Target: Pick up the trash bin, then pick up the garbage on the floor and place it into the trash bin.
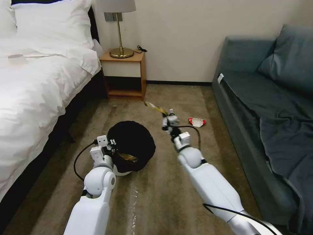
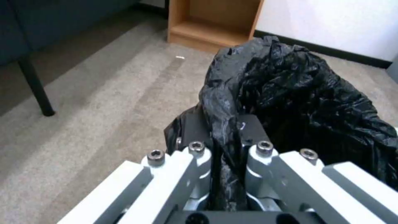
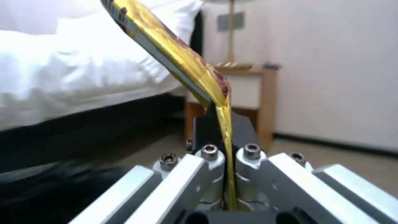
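1. Trash bin (image 1: pixel 132 148): a round white bin lined with a black bag, held at its near rim by the left arm, in the middle of the carpet between bed and sofa; a gold-brown scrap lies inside near the rim.
2. Bed (image 1: pixel 36 85): white bedding along the robot's left, its dark base just beside the bin's side of the floor.
3. Sofa (image 1: pixel 260 98): dark blue-grey, along the robot's right, with a cushion at its far end.
4. Nightstand (image 1: pixel 125 75): wooden, against the far wall beside the bed, carrying a brass lamp (image 1: pixel 120 29).
5. Left pincer (image 2: pixel 227 137): fingers together, clamped on the liner-covered rim of the bin.
6. Right pincer (image 3: pixel 222 121): raised over the carpet right of the bin, fingers pressed on a shiny gold-brown snack wrapper (image 3: pixel 174 59).
7. Snack wrapper in the head view (image 1: pixel 155 107): sticks out beyond the right pincer toward the nightstand, clear of the carpet.
8. Red-and-white wrapper (image 1: pixel 197 122): lying on the carpet just right of the right pincer, near the sofa's base.
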{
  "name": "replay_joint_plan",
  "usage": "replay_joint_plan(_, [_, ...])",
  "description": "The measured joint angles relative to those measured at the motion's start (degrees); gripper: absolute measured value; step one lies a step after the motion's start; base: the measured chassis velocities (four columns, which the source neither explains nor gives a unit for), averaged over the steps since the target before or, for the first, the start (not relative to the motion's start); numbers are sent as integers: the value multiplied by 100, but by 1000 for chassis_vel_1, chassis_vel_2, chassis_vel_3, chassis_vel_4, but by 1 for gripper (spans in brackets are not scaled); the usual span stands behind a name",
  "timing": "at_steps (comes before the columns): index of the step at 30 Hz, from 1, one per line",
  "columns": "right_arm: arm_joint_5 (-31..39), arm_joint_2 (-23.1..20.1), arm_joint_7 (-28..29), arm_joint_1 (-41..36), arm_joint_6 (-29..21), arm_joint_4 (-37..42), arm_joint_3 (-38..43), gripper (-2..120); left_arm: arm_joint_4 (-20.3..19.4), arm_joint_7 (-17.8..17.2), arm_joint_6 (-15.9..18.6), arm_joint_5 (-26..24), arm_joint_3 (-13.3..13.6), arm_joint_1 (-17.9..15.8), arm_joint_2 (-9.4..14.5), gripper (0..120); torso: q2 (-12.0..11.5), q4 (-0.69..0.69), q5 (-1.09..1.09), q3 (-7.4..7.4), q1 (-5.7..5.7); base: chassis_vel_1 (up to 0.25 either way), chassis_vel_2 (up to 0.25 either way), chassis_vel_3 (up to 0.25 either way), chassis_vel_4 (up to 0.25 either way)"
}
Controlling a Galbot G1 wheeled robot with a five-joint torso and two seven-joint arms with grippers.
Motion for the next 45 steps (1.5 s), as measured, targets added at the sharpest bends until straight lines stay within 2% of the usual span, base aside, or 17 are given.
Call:
replay_joint_plan(7, [85,70,28,-254,-20,122,-283,0,-15,-19,1,-29,14,-38,-27,5,1,0,0,0,0,0,0,0,0])
replay_joint_plan(21, [-77,176,-373,-524,201,-4,-430,0,-138,-56,25,-124,64,10,-78,5,1,-1,1,0,0,0,0,0,0])
replay_joint_plan(22, [-134,197,-391,-546,225,-35,-431,6,-148,-58,26,-121,62,16,-78,5,1,-1,1,0,0,0,0,0,0])
replay_joint_plan(23, [-134,197,-391,-546,225,-35,-431,6,-148,-58,26,-121,62,16,-78,5,1,-1,1,0,0,0,0,0,0])
replay_joint_plan(25, [-186,225,-403,-578,239,-60,-432,19,-156,-61,26,-110,52,30,-77,5,1,-1,1,0,0,0,0,0,0])
replay_joint_plan(31, [-224,235,-422,-619,245,-62,-432,32,-156,-61,27,-92,48,41,-78,5,1,-1,1,0,0,0,0,0,0])
replay_joint_plan(32, [-240,236,-430,-634,245,-62,-431,43,-156,-62,27,-84,47,44,-80,5,1,-1,1,0,0,0,0,0,0])
replay_joint_plan(33, [-240,236,-430,-634,245,-62,-431,43,-156,-62,27,-84,47,44,-80,5,1,-1,1,0,0,0,0,0,0])
replay_joint_plan(35, [-253,237,-446,-644,247,-62,-429,55,-156,-62,27,-63,57,46,-84,5,0,-1,1,0,0,0,0,0,0])
replay_joint_plan(36, [-253,237,-446,-644,247,-62,-429,55,-156,-62,27,-63,57,46,-84,5,0,-1,1,0,0,0,0,0,0])
replay_joint_plan(38, [-263,243,-461,-643,253,-78,-415,65,-179,-67,27,-55,66,53,-87,5,0,-1,1,0,0,0,0,0,0])
replay_joint_plan(39, [-263,243,-461,-643,253,-78,-415,65,-179,-67,27,-55,66,53,-87,5,0,-1,1,0,0,0,0,0,0])
replay_joint_plan(40, [-265,256,-457,-629,253,-102,-394,72,-206,-69,28,-54,68,67,-87,5,0,-1,1,0,0,0,0,0,0])
replay_joint_plan(42, [-278,264,-452,-607,253,-125,-375,76,-222,-70,28,-53,69,79,-87,5,1,-1,1,0,0,0,0,0,0])
replay_joint_plan(44, [-342,263,-442,-501,254,-225,-295,87,-258,-71,31,-52,66,108,-76,5,0,-1,1,0,0,0,0,0,0])
replay_joint_plan(45, [-342,263,-442,-501,254,-225,-295,87,-258,-71,31,-52,66,108,-76,5,0,-1,1,0,0,0,0,0,0])
